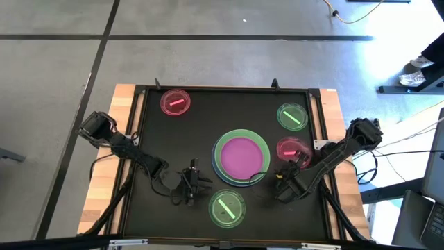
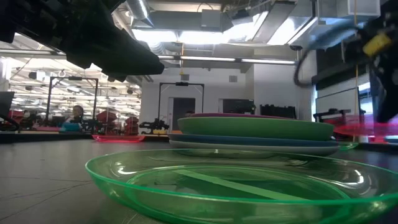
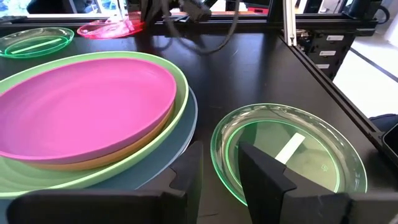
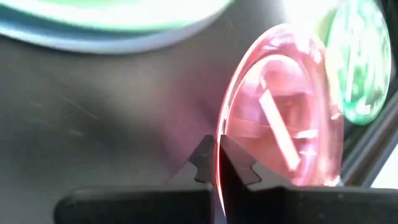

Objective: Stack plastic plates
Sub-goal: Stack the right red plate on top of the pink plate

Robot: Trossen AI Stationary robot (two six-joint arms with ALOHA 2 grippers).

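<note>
Stack point(image 1: 241, 158) sits just right of the surface's centre: purple plate point(image 3: 81, 106) on top, orange rim point(image 3: 93, 163) under it, then light green point(image 3: 181, 93), blue-grey point(image 3: 186, 127) and a white edge point(image 2: 249, 148) at the bottom in the low view.

Four small translucent plates lie loose. Green ones: near the front edge point(image 1: 227, 207) and toward the far right corner point(image 1: 292, 116). Pink ones: toward the far left corner point(image 1: 175, 102) and just right of the stack point(image 1: 291, 149).

Right gripper point(image 1: 295, 165) is on that last pink plate point(image 4: 280, 112); fingers point(image 4: 239, 168) pressed together, pinching its rim. In the low view the plate appears to sit off the surface, not certain.

Left gripper point(image 1: 193, 182) waits at the front, between stack and front green plate; fingers point(image 3: 264, 177) partly spread, holding nothing.

Step in hand, as judged: carry the pink plate onto the purple one.
- Thin rim grip, so it may swing; move slowly.
- Lift clear of the stack's rim before crossing.
- Level it and centre it, then release low.
</note>
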